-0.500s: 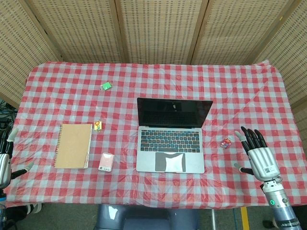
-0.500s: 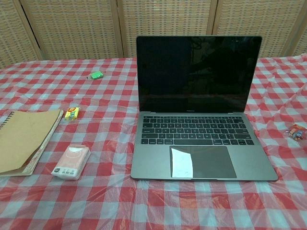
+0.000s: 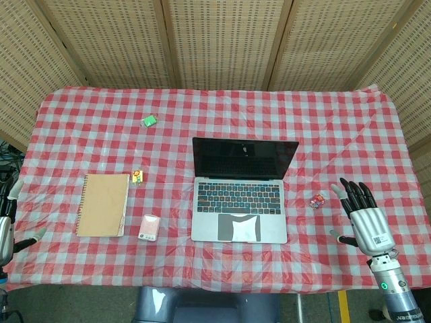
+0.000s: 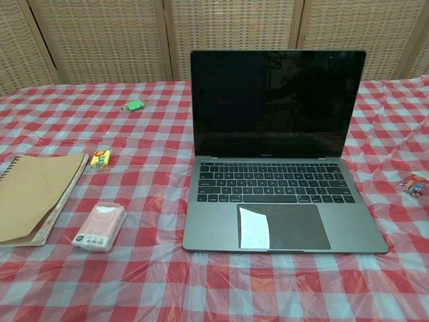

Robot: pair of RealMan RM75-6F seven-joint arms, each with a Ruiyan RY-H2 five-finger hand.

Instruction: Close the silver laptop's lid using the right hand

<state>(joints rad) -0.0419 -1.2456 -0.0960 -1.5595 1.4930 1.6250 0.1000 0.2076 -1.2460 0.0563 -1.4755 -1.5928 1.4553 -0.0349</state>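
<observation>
Right hand (image 3: 364, 219) risen slightly — fingers spread, empty; candy (image 3: 317, 200) lies between it and laptop (image 3: 240, 190).

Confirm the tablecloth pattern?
Red and white checks on the tablecloth, under a clear plastic cover; chest view shows it best.

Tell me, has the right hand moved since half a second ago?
Yes, slightly. In the head view the right hand has slipped toward the table's near edge, a little farther from the small wrapped candy.

Staged lab-style tabletop setup: red-checked tablecloth (image 3: 101, 121) (under clear plastic film), woven rattan screen (image 3: 215, 40) closing off background, robot's own cameras.
</observation>
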